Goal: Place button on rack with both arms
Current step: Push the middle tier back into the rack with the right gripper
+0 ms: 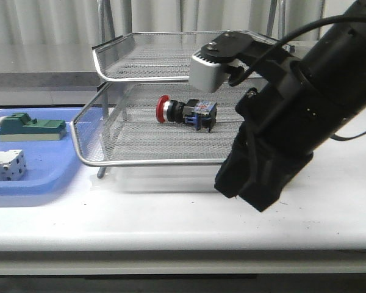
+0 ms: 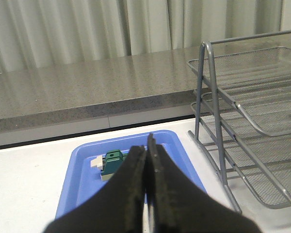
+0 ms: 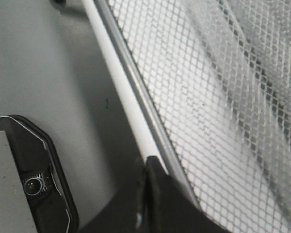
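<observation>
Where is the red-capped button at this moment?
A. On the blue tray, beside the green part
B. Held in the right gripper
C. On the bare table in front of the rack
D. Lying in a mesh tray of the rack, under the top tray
D: the button lies on its side on the mesh of the rack, below the top tray, and no gripper touches it.

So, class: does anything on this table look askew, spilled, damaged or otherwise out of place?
Nothing stands out. The button lies on its side in a tray of the rack, intact. The green part and white block sit on the blue tray. No spill or damage shows.
</observation>
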Robot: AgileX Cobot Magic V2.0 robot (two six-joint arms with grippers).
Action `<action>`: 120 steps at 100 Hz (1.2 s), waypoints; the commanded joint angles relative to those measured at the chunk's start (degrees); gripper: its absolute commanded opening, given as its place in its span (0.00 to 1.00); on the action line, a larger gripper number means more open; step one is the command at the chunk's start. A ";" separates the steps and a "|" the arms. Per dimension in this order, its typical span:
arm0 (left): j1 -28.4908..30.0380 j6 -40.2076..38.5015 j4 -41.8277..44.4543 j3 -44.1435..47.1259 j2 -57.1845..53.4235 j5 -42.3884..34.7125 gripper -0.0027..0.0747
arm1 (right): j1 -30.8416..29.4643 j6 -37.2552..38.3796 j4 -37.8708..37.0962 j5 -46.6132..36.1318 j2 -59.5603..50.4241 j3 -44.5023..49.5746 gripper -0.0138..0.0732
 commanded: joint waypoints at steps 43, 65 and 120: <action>0.15 -0.68 -0.53 -1.75 0.44 -4.08 0.01 | -6.76 -0.54 -0.55 -0.94 6.36 -13.01 0.08; 0.15 -0.68 -0.53 -1.75 0.44 -4.08 0.01 | -6.76 -0.48 0.42 4.92 5.90 -13.09 0.08; 0.15 -0.68 -0.53 -1.75 0.44 -4.08 0.01 | -12.64 18.33 -2.77 13.02 -10.10 -12.52 0.09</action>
